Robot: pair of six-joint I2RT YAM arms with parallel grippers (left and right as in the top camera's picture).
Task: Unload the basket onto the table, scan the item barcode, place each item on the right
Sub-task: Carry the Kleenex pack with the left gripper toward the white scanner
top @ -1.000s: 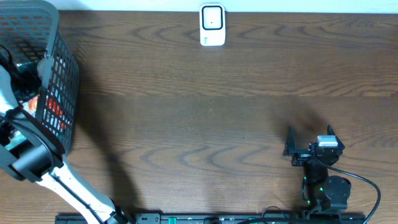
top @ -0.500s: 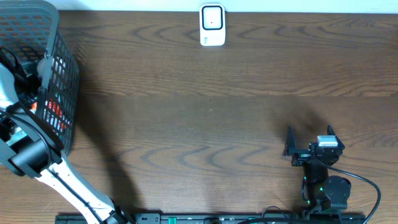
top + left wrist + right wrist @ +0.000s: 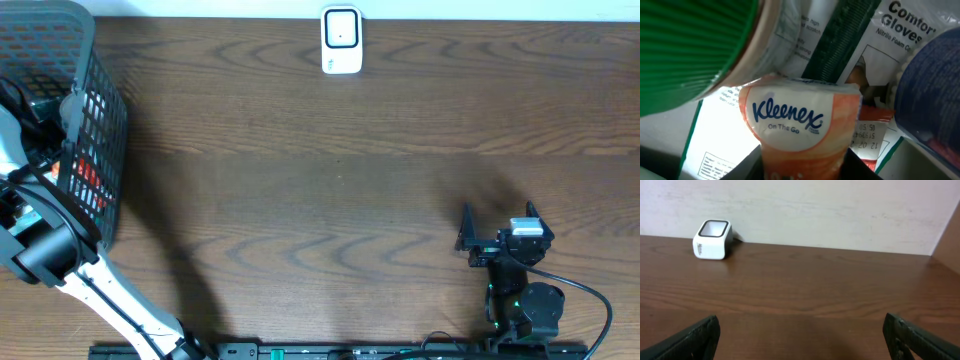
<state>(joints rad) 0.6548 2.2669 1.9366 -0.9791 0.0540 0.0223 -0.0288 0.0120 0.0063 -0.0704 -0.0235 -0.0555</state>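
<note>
Orange-and-white Kleenex pack [image 3: 800, 125] lies inside grey basket [image 3: 100, 120] at table's 9 o'clock, among other packets; left gripper [image 3: 802, 167] jaws pinch its sides; right gripper [image 3: 499, 228] at 5 o'clock, jaws spread wide; white scanner [image 3: 341, 40] at 12 o'clock.

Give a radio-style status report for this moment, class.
Left gripper in basket, fingers flanking Kleenex pack, grip unconfirmed. Right gripper open, empty. Scanner untouched at far edge. Green cap and gloves packet crowd the pack.

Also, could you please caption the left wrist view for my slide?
Left gripper straddling a Kleenex On The Go pack, gloves packet behind.
</note>
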